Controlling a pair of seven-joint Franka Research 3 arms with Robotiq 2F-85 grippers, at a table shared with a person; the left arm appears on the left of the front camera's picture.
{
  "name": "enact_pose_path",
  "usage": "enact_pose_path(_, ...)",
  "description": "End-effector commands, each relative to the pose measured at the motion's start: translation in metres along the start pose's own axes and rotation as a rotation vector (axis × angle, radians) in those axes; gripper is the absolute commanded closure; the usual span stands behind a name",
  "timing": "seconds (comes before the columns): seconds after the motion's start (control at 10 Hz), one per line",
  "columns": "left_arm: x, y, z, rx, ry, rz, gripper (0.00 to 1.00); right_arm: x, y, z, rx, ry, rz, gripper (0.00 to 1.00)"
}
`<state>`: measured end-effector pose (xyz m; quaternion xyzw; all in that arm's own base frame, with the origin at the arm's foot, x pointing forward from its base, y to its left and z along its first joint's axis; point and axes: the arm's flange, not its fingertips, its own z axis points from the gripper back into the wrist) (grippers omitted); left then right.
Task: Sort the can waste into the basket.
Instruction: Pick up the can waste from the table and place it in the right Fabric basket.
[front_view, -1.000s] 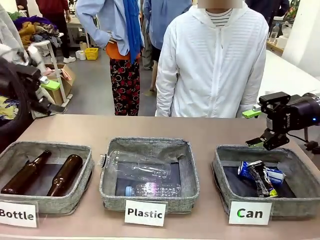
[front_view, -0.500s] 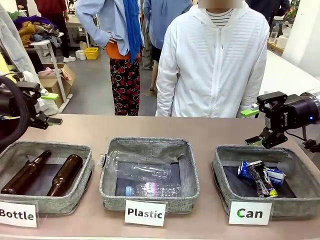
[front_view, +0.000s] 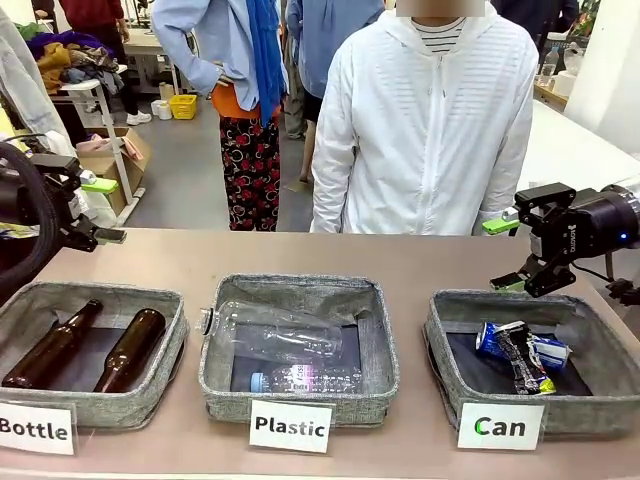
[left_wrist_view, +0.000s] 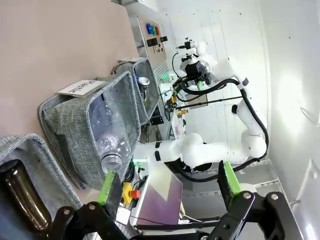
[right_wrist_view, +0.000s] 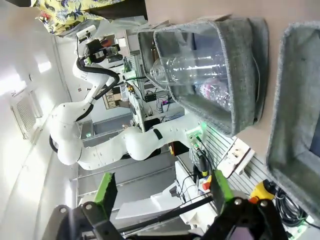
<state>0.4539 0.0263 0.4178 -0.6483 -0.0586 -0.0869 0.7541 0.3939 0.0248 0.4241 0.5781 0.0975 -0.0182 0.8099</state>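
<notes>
Table: cans (front_view: 522, 352) in basket (front_view: 447, 362), below right gripper (front_view: 508, 255), jaws wide, empty.

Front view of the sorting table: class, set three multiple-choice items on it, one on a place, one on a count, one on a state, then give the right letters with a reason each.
1. Where do the two cans lie?
A. in the Bottle bin
B. in the Plastic bin
C. in the basket signed Can

2. How many brown glass bottles lie in the Bottle bin?
A. two
B. one
C. four

3. How is the right gripper?
A. shut on a can
B. open, holding nothing
C. shut on a bottle

Answers: 1 C, both cans rest on its dark lining. 2 A, two lie side by side. 3 B, its green pads stand apart, above the basket's far edge.
</notes>
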Motion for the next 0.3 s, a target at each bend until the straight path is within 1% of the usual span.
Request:
enact_pose_path(0.0, -0.0023, -0.0010, 0.0013, 0.002, 0.014, -0.001, 0.00, -0.0040, 0.0017, -0.0017, 0.002, 0.004, 0.003, 0.00)
enact_pose_path(0.2, -0.0023, -0.0010, 0.0013, 0.002, 0.014, -0.001, 0.00, -0.0040, 0.0017, -0.0017, 0.002, 0.004, 0.003, 0.00)
